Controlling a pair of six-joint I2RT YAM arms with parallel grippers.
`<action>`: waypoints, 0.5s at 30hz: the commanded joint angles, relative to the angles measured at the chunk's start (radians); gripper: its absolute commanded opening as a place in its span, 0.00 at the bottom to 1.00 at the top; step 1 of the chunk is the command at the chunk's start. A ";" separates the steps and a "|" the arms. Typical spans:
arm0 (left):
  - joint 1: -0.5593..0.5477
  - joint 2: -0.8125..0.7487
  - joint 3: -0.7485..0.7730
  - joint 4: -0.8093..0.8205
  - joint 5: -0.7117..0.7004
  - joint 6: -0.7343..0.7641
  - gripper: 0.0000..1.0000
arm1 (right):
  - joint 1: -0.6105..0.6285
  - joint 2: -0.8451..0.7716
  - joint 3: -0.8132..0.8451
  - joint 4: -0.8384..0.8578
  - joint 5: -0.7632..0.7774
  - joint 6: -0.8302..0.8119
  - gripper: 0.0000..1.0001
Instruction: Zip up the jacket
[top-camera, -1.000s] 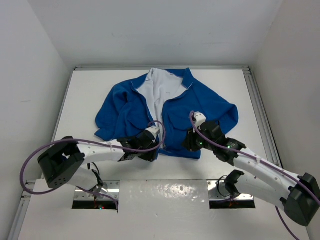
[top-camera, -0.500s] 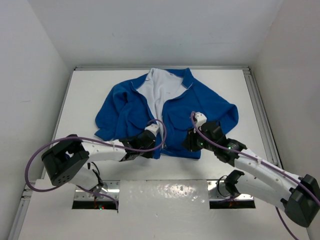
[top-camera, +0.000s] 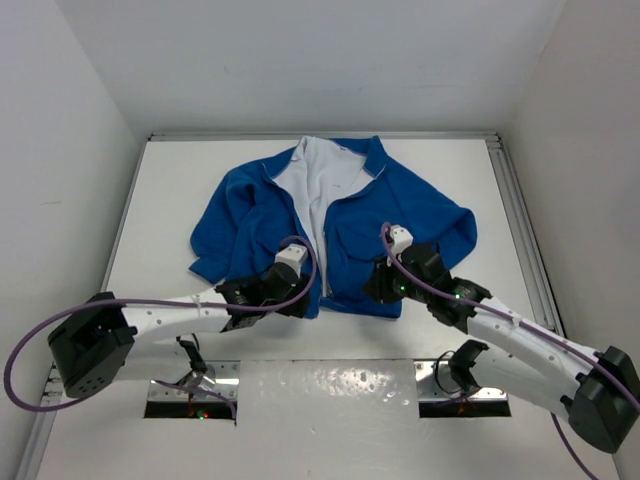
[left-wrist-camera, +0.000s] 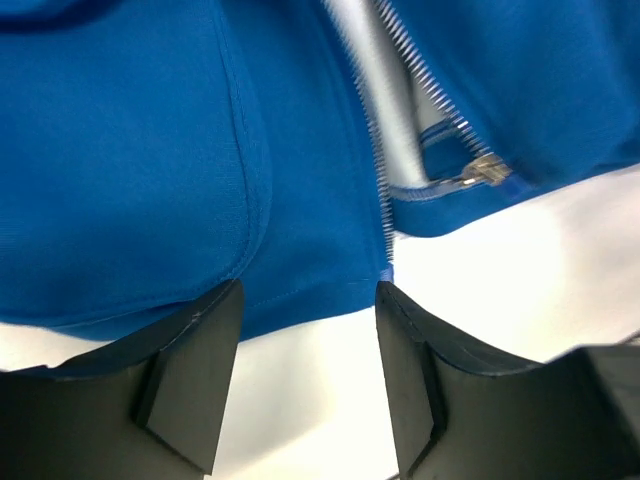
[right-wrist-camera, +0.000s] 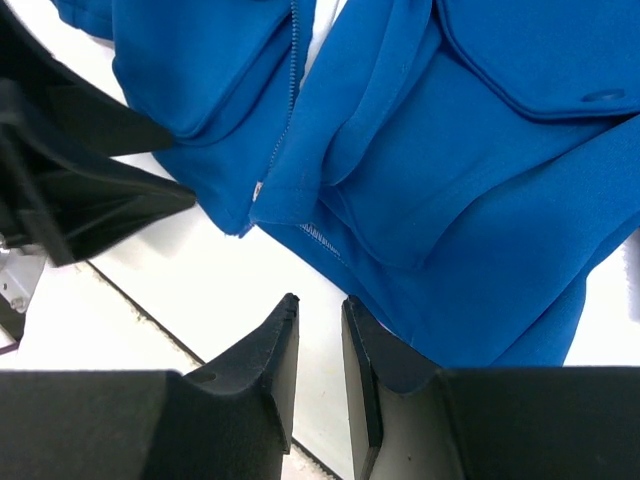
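The jacket (top-camera: 420, 215) lies flat on the counter (top-camera: 165, 200), collar at 12 o'clock, its zipper (left-wrist-camera: 378, 170) running 12 to 6 and the slider (left-wrist-camera: 487, 172) at about 2 o'clock from the nearer left hand (left-wrist-camera: 308, 300), which is spread wide and empty, while the right hand (right-wrist-camera: 320, 315), narrow, grips nothing.

The jacket (top-camera: 420, 215) is showing as soft, matt blue cloth with a smooth white lining (top-camera: 320, 185); its zipper (left-wrist-camera: 379, 180) is glinting like pale metal. The table (top-camera: 170, 200) is looking smooth, matt white.
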 joint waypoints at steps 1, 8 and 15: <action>-0.016 0.076 0.015 0.044 0.021 0.028 0.54 | 0.003 0.009 -0.001 0.051 -0.022 0.007 0.23; -0.040 0.224 0.041 0.089 -0.037 0.026 0.52 | 0.004 -0.011 -0.021 0.048 -0.017 0.017 0.23; -0.109 0.396 0.082 0.024 -0.168 -0.043 0.33 | 0.003 -0.022 -0.023 0.060 -0.011 0.020 0.23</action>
